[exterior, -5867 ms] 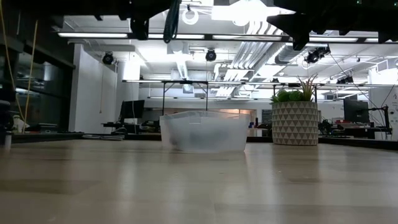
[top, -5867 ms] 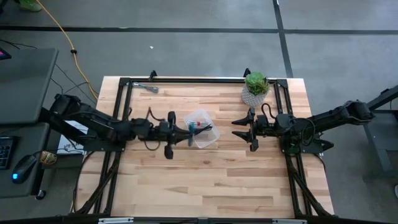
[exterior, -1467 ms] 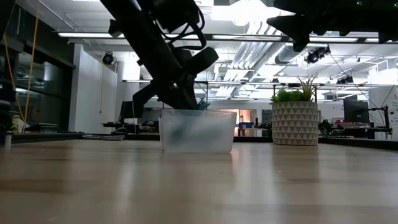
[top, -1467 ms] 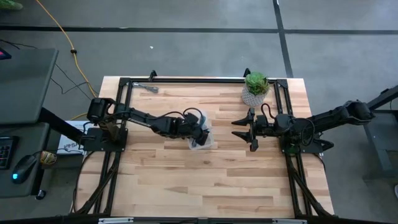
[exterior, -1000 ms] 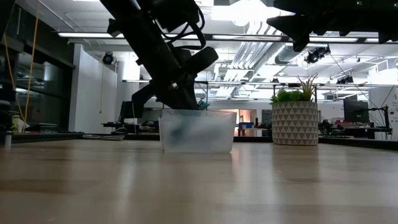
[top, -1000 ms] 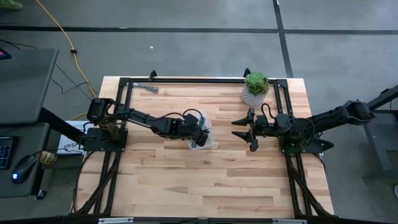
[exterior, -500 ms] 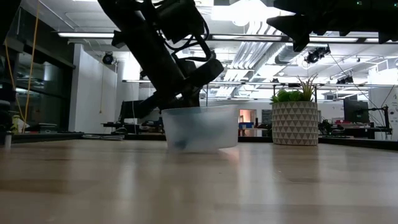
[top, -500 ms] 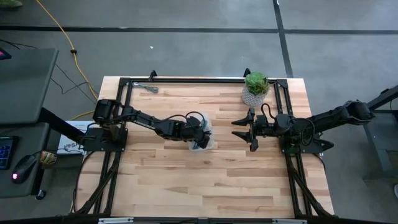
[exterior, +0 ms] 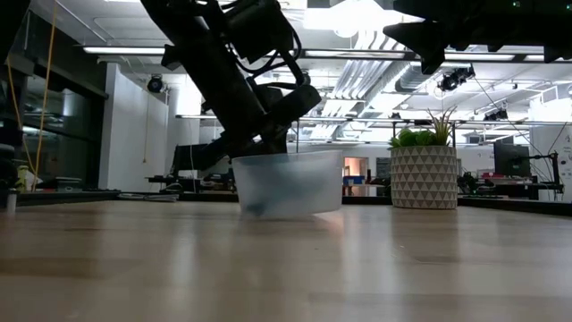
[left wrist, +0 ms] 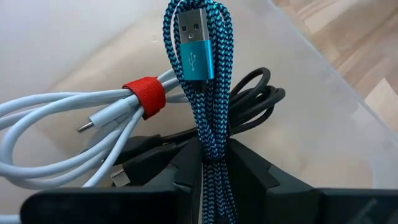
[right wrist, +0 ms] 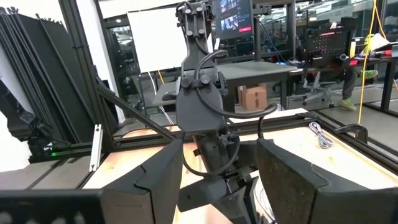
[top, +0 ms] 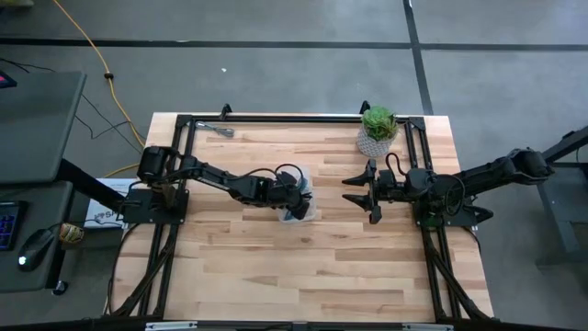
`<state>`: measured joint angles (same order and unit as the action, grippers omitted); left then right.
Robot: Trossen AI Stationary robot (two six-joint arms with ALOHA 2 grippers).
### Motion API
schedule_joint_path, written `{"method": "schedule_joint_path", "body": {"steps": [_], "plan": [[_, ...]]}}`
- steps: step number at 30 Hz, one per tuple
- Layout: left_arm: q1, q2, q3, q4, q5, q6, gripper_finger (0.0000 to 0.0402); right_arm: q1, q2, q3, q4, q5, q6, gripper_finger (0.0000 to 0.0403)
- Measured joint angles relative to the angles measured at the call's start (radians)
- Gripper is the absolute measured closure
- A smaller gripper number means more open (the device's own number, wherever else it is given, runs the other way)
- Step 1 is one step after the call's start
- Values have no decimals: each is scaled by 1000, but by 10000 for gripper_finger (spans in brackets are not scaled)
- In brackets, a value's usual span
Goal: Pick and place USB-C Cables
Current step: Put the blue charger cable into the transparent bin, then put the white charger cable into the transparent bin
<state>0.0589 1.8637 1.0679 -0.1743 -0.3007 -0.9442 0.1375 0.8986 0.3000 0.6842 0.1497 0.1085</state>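
Our left gripper (left wrist: 214, 168) is pressed together on the teal cable (left wrist: 202, 74), pinching its lower loop between the two dark fingers (left wrist: 255, 174). The cable's blue plug stands up in front of the wrist camera. Just behind it lie the white cable (left wrist: 56, 124), tied with a red band, and the black cable (left wrist: 255, 102); both rest on the floor of the tub (exterior: 290, 183).

Since half a second ago almost nothing has moved. A second ago, however, the tub stood flat, and now it is tilted in the low view, with one side off the table (top: 276, 267). We judge that the gripper pushes the tub askew while lowering the cable into it, perhaps because a finger presses against the wall. The teal cable is in the tub but not yet let go, and the tub may tip over if the push goes on.

Our right gripper (top: 369, 196) waits spread above the table, beside the plant (top: 378, 127). The grey cable lies on the table, near its top left corner in the high view.
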Motion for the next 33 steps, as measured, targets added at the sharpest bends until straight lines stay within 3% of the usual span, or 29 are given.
{"method": "schedule_joint_path", "body": {"steps": [14, 28, 33], "plan": [[-1, 2, 43, -39, 42, 71, 341, 0, 0, 0, 0, 0, 0, 208], [0, 2, 113, -177, 31, 137, 243, 0, 0, 0, 0, 1, 0, 208], [0, -1, 162, -257, 18, 180, 228, 0, 0, 0, 0, 1, 0, 208]]}}
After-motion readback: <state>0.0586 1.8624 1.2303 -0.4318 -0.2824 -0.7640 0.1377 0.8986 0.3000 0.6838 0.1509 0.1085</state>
